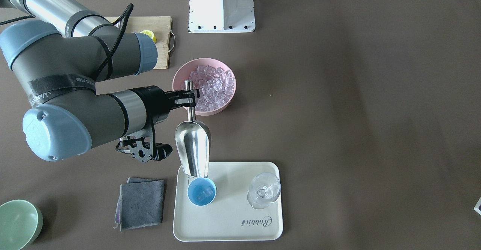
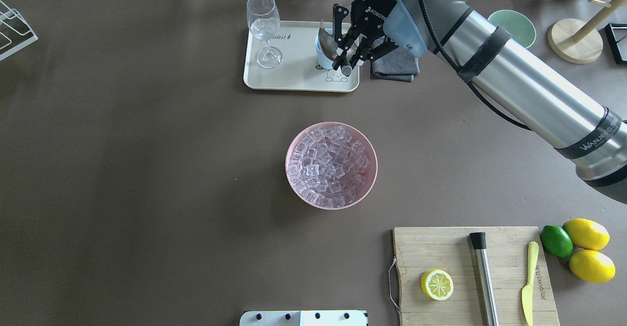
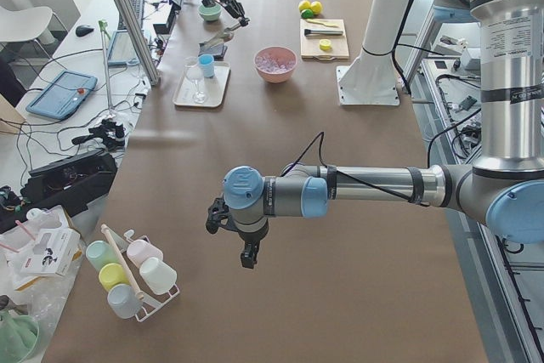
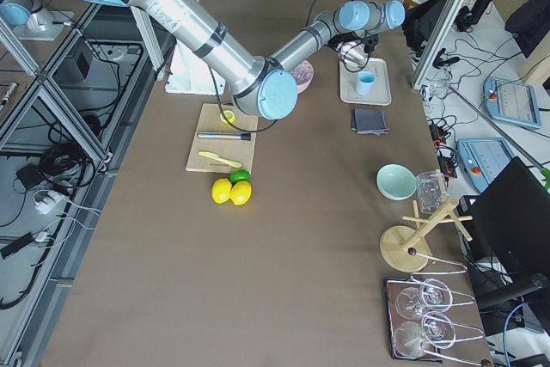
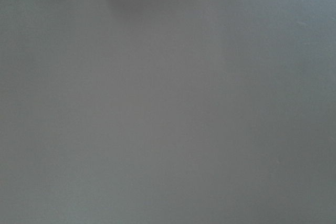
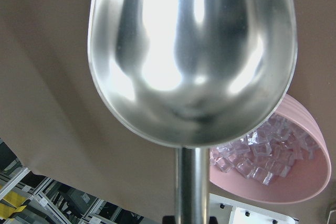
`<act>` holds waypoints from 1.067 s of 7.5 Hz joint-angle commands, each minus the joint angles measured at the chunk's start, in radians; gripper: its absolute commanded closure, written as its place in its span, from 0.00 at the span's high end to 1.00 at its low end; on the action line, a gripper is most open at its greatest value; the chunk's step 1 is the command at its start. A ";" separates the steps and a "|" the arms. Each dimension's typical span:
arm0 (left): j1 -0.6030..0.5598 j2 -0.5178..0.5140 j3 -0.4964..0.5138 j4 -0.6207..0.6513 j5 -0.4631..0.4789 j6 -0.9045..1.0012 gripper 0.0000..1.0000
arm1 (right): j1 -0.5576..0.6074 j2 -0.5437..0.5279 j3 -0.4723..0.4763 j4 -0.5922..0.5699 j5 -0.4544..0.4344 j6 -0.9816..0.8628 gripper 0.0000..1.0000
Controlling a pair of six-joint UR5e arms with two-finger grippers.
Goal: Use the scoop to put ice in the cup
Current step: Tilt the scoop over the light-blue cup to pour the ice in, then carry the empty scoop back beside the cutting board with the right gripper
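Note:
My right gripper (image 1: 191, 98) is shut on the thin rod handle of the steel scoop (image 1: 192, 148). The scoop slopes down, its open tip just over the rim of the light-blue cup (image 1: 201, 191), which stands on the cream tray (image 1: 233, 223). A few ice cubes (image 1: 203, 194) lie in the cup. Many more ice cubes (image 2: 329, 164) fill the pink bowl (image 2: 294, 142) at mid-table. The right wrist view shows the scoop (image 6: 191, 51) from above, with the pink bowl (image 6: 294, 182) behind it. Far away, my left gripper (image 3: 246, 254) hangs over bare table; I cannot tell whether it is open.
A stemmed glass (image 1: 264, 190) shares the tray with the cup. Beside the tray lie a grey cloth (image 1: 141, 203) and a green bowl (image 1: 17, 223). A cutting board (image 2: 441, 247) holds a lemon half (image 2: 436, 284), a steel cylinder (image 2: 485, 277) and a knife.

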 commanded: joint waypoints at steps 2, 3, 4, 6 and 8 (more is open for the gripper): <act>0.000 0.001 0.000 0.000 0.000 0.000 0.99 | 0.000 -0.028 0.032 0.054 -0.028 0.022 0.00; 0.000 0.001 0.000 0.000 0.000 0.000 0.99 | 0.000 -0.045 0.093 0.054 -0.118 0.021 0.00; 0.000 0.001 0.000 0.000 0.000 0.000 0.99 | -0.001 -0.093 0.191 0.052 -0.220 0.021 0.00; 0.000 0.001 0.000 0.000 -0.002 0.000 0.99 | -0.003 -0.234 0.423 0.049 -0.472 0.021 0.00; 0.000 0.001 0.000 0.000 -0.002 0.000 0.99 | -0.006 -0.416 0.555 0.045 -0.637 -0.014 0.00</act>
